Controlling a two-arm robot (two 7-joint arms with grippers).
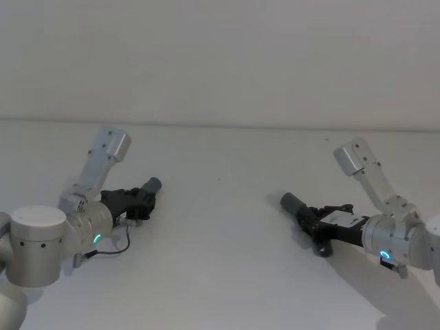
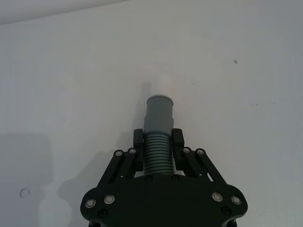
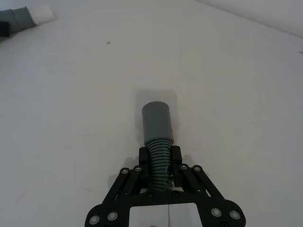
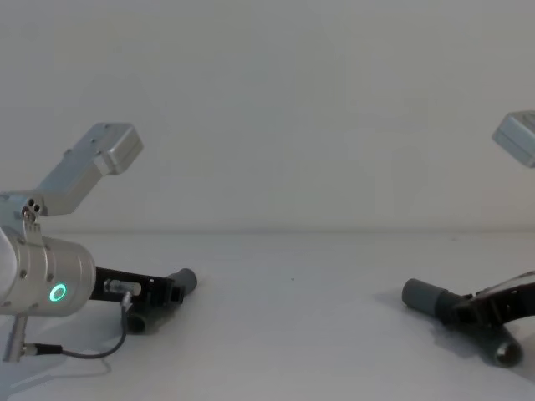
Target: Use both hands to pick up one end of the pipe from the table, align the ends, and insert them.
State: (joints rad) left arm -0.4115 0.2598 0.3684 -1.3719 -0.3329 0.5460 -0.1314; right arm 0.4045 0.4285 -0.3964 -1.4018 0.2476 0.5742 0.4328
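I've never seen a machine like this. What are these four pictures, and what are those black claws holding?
It is a robot with two silver arms, each ending in a black two-finger claw called a gripper. Two pictures look from its head and chest across a white table; the other two come from cameras on the wrists. The left gripper pinches the left hose piece, the right gripper the right hose piece. Both are short ribbed grey hoses, far apart, not yet joined.
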